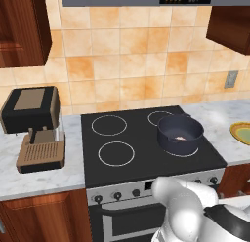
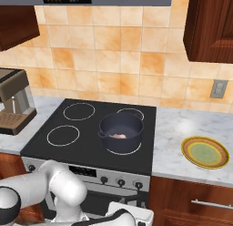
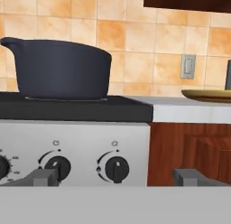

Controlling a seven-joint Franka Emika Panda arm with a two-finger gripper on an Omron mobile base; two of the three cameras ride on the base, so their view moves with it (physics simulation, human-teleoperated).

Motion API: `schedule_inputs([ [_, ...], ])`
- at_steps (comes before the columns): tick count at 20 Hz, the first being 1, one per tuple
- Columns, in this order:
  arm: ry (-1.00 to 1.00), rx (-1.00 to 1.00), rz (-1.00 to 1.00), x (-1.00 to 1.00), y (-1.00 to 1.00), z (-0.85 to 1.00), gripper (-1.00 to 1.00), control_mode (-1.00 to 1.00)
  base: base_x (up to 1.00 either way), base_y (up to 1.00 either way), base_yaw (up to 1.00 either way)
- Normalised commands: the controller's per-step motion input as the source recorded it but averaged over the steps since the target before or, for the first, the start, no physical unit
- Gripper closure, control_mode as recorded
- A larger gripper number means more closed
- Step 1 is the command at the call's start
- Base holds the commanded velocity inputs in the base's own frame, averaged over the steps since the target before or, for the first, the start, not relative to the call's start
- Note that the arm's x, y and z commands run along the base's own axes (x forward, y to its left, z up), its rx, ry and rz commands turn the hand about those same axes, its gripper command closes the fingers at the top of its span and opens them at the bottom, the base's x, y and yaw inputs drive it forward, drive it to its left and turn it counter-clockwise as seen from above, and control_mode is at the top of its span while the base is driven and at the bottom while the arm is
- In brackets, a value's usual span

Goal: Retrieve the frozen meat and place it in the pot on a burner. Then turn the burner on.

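The dark blue-grey pot [image 1: 179, 131] [image 2: 120, 130] stands on the stove's front right burner. The small pinkish frozen meat [image 1: 179, 137] [image 2: 119, 136] lies inside it on the bottom. In the hand view the pot [image 3: 61, 69] rises above the stove's front edge, and its wall hides the meat. My gripper [image 3: 118, 178] is low in front of the stove's control panel, open, its fingertips [image 3: 43, 177] wide apart and holding nothing. Two round black knobs [image 3: 57, 166] [image 3: 117, 168] face it, the right one about midway between the fingertips.
A yellow-green plate [image 1: 241, 132] [image 2: 205, 152] [image 3: 207, 94] lies on the marble counter right of the stove. A coffee machine [image 1: 34, 126] [image 2: 13, 106] stands on the left counter. Wooden cabinet doors [image 3: 194, 151] sit beside the oven. A range hood hangs above.
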Motion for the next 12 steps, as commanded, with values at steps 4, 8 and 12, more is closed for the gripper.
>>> schedule_inputs([
  [4, -0.04, 0.00, 0.00, 0.15, 0.00, -0.03, -1.00, -1.00, 0.00, 0.00, 0.00],
  [8, -0.04, 0.00, 0.00, 0.19, 0.00, -0.03, -1.00, -1.00, 0.00, 0.00, 0.00],
  [12, -0.03, 0.00, 0.00, 0.16, 0.00, -0.04, -1.00, -1.00, 0.00, 0.00, 0.00],
])
